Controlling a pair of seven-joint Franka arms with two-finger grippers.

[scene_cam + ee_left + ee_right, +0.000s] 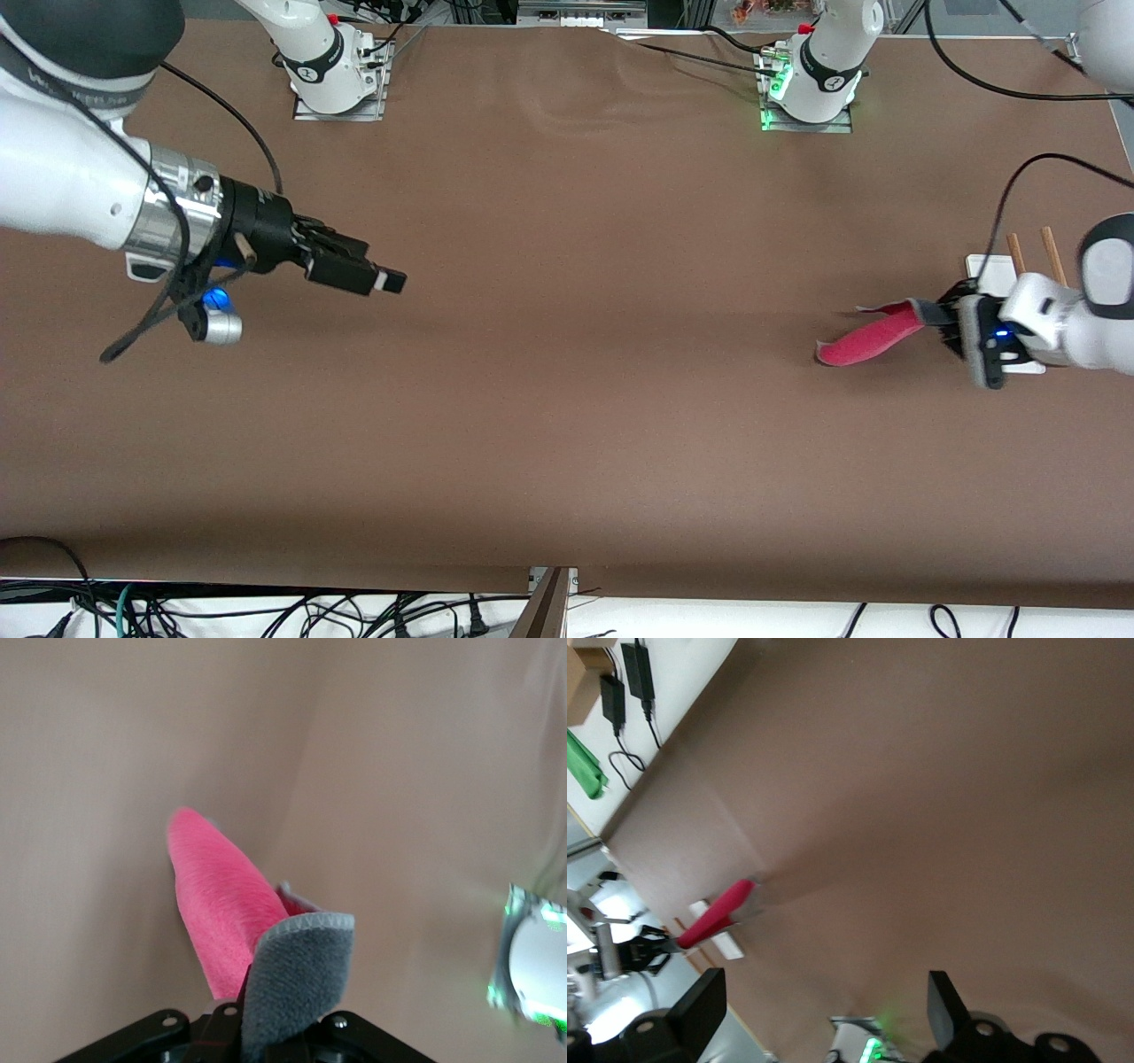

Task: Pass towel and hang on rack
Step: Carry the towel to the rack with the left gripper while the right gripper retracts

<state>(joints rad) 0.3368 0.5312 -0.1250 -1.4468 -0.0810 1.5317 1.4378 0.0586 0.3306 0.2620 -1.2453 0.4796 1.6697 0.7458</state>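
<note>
Pinkish-red towel (873, 341) hangs clenched in the left gripper (941, 321), just beside the rack (997, 275) at the left arm's end of the table (567, 354). Right gripper (390, 281) waits released, well apart from the rack. Risk: the drooping cloth may drag on the table or slip from a narrow edge grip while being hung on the rack.

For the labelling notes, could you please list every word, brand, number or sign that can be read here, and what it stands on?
No text can be read in full.
"W…": pale lettering on the dark band of the right arm, cut off and blurred.
Round marks on the dark rings of both arm bases: too small to read.
Towel, rack, table: no lettering.
</note>
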